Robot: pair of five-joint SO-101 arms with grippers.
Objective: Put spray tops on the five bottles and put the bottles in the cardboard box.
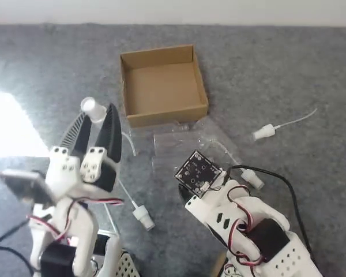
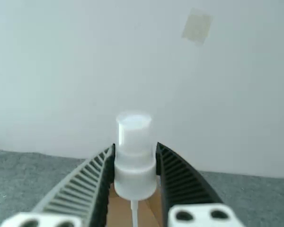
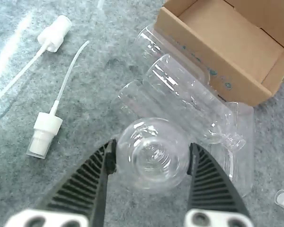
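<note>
Your left gripper (image 2: 135,149) grasps a spray top (image 2: 134,158) by its collar. Your right gripper (image 3: 152,151) clamps a clear bottle (image 3: 151,160), presumably to receive it.

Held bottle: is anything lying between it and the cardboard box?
Yes. Several loose clear bottles lie on the table between the held bottle, in the right gripper, and the cardboard box, just before its near wall.

Clear plastic bottles (image 3: 180,87) lying just before the open brown cardboard box (image 1: 161,86), a white plastic spray top (image 2: 134,132) in my left gripper (image 2: 135,149) left of it, another spray top (image 1: 264,132) right of it
</note>
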